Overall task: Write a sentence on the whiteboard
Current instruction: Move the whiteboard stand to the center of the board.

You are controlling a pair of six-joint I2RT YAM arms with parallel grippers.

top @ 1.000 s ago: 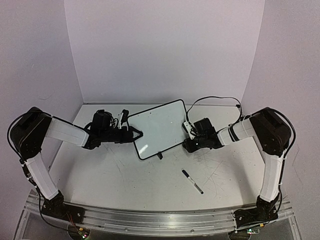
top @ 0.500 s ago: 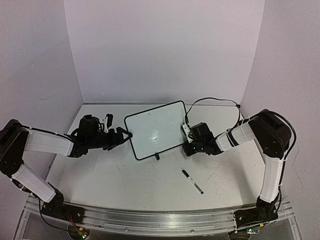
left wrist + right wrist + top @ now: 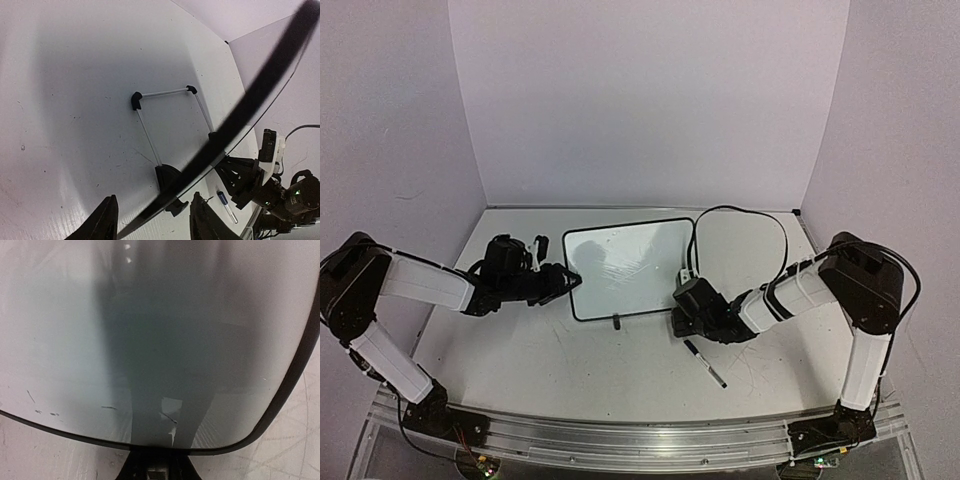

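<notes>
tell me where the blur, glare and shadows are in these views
Top external: sharp, with a pale sheen on the whiteboard. Left wrist: the board's black frame is a thick out-of-focus streak, while the wire stand behind it is sharp, in a soft shadow on the tabletop. Right wrist: a broad dark band runs down the board, with a small bright glint low down.
</notes>
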